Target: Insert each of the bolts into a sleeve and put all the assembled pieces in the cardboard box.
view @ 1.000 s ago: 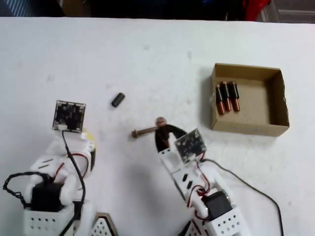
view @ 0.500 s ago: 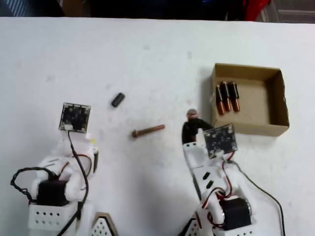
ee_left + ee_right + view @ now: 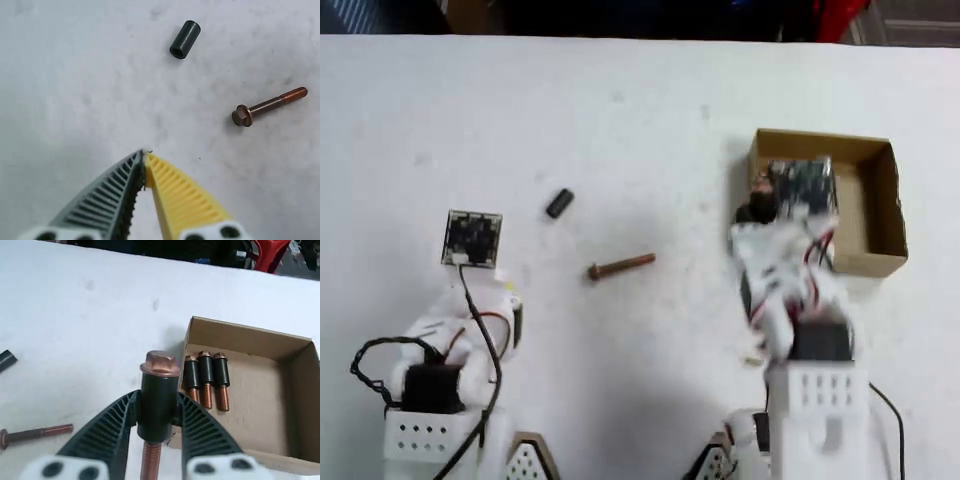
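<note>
My right gripper (image 3: 156, 412) is shut on an assembled piece (image 3: 158, 405), a copper bolt standing upright through a black sleeve. In the high view that gripper (image 3: 760, 207) sits at the near left edge of the cardboard box (image 3: 875, 215). Three assembled pieces (image 3: 206, 380) lie side by side inside the box (image 3: 260, 405). A loose copper bolt (image 3: 620, 266) lies mid-table, and a loose black sleeve (image 3: 559, 203) lies beyond it to the left. My left gripper (image 3: 145, 156) is shut with nothing in it, short of the bolt (image 3: 267, 106) and sleeve (image 3: 185, 39).
The white table (image 3: 620, 120) stretches wide and bare behind the parts. A red object (image 3: 272, 252) and dark clutter sit past the table's far edge. The left arm's body (image 3: 445, 350) rests near the table's front left.
The right arm has swung right with the assembled piece, from beside the loose bolt to the box's left edge. The left arm has barely shifted.
</note>
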Available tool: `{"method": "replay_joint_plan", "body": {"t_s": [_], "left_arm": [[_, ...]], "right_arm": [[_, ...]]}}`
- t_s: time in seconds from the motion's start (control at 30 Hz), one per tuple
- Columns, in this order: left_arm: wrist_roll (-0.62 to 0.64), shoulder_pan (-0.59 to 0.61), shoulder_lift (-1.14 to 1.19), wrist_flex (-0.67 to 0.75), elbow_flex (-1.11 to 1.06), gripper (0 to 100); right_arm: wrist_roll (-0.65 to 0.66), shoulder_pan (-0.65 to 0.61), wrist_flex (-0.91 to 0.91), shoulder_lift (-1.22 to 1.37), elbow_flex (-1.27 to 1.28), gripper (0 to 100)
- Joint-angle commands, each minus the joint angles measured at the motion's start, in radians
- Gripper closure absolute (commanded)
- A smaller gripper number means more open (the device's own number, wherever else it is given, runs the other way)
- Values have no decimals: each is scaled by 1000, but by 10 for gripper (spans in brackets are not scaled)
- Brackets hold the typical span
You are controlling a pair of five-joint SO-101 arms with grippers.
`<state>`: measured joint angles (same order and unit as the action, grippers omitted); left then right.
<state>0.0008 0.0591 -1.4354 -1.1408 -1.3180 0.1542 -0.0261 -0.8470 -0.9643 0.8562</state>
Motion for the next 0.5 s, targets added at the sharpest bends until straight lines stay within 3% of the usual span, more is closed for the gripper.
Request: {"method": "replay_joint_plan", "body": {"t_s": [0.0,0.47], "left_arm": [[8,10,-2,37,-20,979],[6,10,-2,57,-31,978]], "right_arm": [[9,61,58,255,-196,981],[15,236,58,997,-721,981]]}}
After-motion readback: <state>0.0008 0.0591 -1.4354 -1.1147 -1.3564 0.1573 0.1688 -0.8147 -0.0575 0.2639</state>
